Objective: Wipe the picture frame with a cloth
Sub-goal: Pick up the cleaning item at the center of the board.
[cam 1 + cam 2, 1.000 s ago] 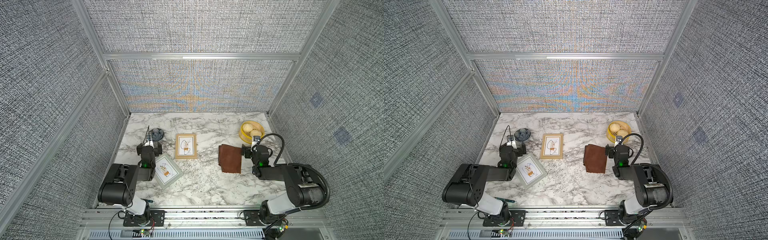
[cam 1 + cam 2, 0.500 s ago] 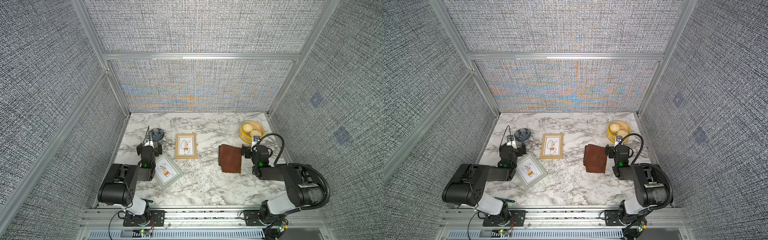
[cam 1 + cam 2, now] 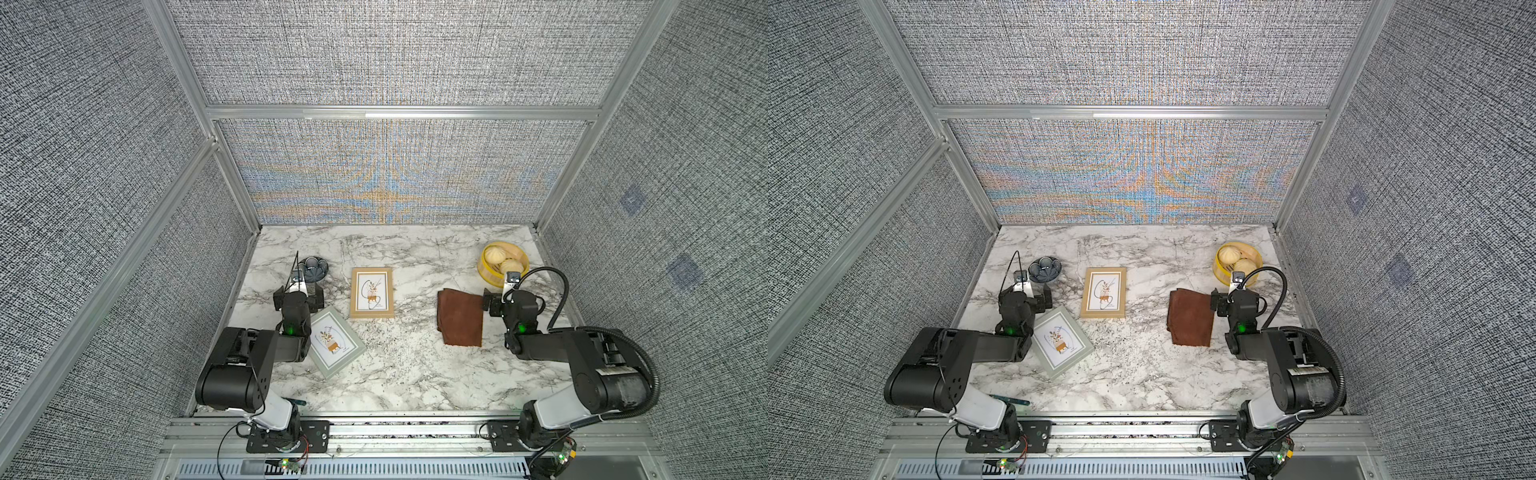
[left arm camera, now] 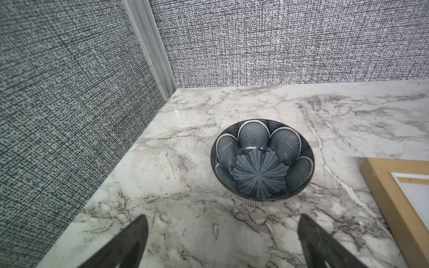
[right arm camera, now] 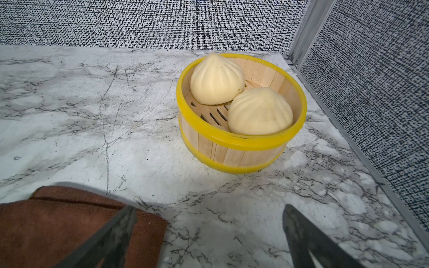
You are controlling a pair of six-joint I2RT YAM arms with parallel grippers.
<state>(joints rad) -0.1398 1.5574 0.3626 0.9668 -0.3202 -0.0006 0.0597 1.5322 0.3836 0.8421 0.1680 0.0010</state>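
Observation:
Two picture frames lie flat on the marble table (image 3: 415, 374). A light wooden frame (image 3: 372, 293) (image 3: 1103, 292) is in the middle, and a grey-green frame (image 3: 334, 342) sits tilted beside my left arm. The reddish-brown cloth (image 3: 460, 318) (image 5: 46, 227) lies flat right of centre. My right gripper (image 3: 513, 301) (image 5: 209, 213) is open at the cloth's far right corner, one finger over its edge, holding nothing. My left gripper (image 3: 298, 297) (image 4: 221, 222) is open and empty over bare marble, between the grey-green frame and a bowl.
A dark patterned bowl (image 4: 262, 160) stands just beyond the left gripper near the left wall. A yellow-rimmed steamer basket (image 5: 241, 139) with two buns stands beyond the right gripper at the back right corner. A teal pen (image 3: 295, 401) lies by the left arm's base.

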